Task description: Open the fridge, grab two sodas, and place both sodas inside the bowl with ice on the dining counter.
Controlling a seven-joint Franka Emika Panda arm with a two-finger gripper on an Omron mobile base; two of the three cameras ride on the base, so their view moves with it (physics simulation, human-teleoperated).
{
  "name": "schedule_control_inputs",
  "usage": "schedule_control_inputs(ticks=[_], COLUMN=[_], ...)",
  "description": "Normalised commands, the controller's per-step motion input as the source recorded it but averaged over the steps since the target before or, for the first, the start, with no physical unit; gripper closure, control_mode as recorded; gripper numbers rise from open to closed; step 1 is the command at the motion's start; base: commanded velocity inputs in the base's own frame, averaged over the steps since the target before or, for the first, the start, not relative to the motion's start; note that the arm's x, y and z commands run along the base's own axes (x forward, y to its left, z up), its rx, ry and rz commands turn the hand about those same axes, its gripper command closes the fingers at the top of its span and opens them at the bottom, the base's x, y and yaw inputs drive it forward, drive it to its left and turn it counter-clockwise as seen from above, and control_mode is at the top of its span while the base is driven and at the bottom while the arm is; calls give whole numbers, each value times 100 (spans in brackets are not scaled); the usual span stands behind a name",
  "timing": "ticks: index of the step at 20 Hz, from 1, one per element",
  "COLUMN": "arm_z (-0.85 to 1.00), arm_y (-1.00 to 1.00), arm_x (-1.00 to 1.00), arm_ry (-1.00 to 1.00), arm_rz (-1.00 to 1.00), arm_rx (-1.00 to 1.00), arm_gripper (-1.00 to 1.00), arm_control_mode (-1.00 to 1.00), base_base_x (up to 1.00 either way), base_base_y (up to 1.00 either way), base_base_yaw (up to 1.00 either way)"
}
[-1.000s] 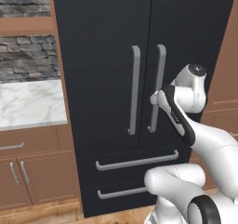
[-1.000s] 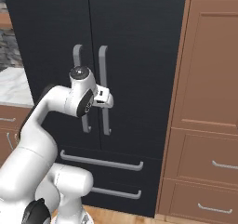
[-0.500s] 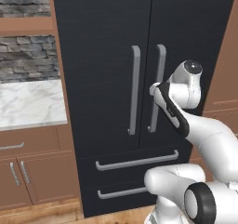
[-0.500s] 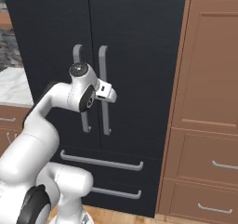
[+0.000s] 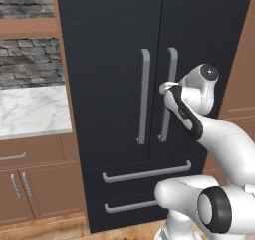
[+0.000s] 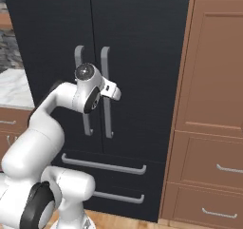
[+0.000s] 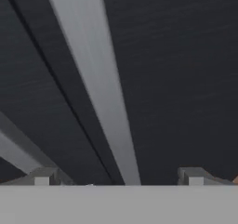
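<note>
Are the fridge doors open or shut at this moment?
Shut. Both doors of the fridge lie flush, only a thin seam between them; the open gripper is still in front of the right door handle.

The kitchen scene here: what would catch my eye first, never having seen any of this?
The tall black fridge, doors shut, fills the middle, with brown cabinets to its right. Before it a white robot arm reaches its open gripper up to the right door's long grey handle, the handle still beyond its fingertips.
</note>
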Motion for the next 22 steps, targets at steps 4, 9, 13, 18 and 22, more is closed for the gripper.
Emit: schedule_control_inputs(ticks=[4,9,13,18,22], arm_z=[0,2,5,3,0], arm_y=[0,2,1,0,0], arm_x=[0,15,33,35,35], arm_ry=[-27,-4,1,1,0], arm_rz=[0,-1,0,0,-3], arm_rx=[0,-5,-4,0,-1], arm_gripper=[-100,-100,-100,-100,-100], arm_control_mode=[-100,-100,-100,-100,-100], base_base_x=[0,0,0,0,0], base_base_y=[0,0,0,0,0], base_base_yaw=[0,0,0,0,0])
